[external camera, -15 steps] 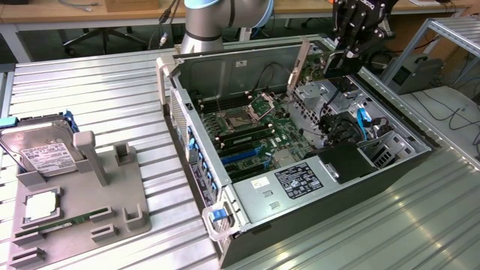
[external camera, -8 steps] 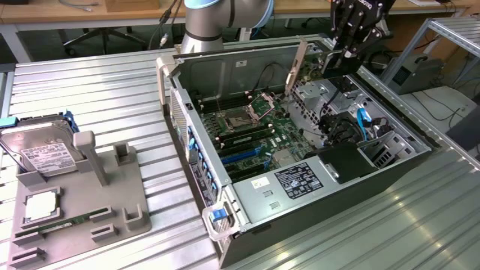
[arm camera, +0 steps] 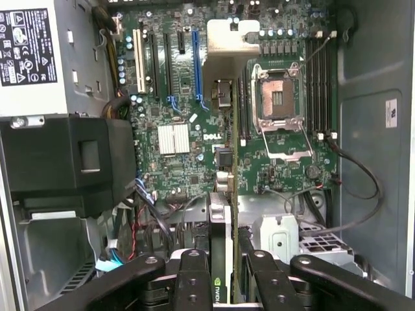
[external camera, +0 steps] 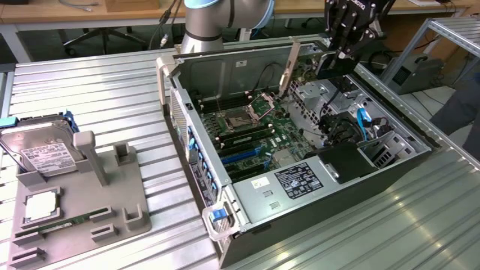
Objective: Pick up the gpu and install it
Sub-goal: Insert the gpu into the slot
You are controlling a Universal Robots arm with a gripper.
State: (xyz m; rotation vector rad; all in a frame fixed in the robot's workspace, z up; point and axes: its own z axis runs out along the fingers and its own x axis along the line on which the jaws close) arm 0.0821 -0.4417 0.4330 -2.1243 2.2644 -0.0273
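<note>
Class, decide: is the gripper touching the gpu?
Touching. In the wrist view the gripper has a finger against each face of the gpu, holding it edge-on above the motherboard.

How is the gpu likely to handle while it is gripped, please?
Probably stiff: the gpu runs straight from the gripper to its silver bracket without sagging. That long overhang could twist it in the grip if pushed. Thin, so likely light.

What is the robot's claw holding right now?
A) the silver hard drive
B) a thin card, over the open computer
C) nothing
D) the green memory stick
B: the gripper is shut on the gpu, held edge-on above the motherboard.
</note>
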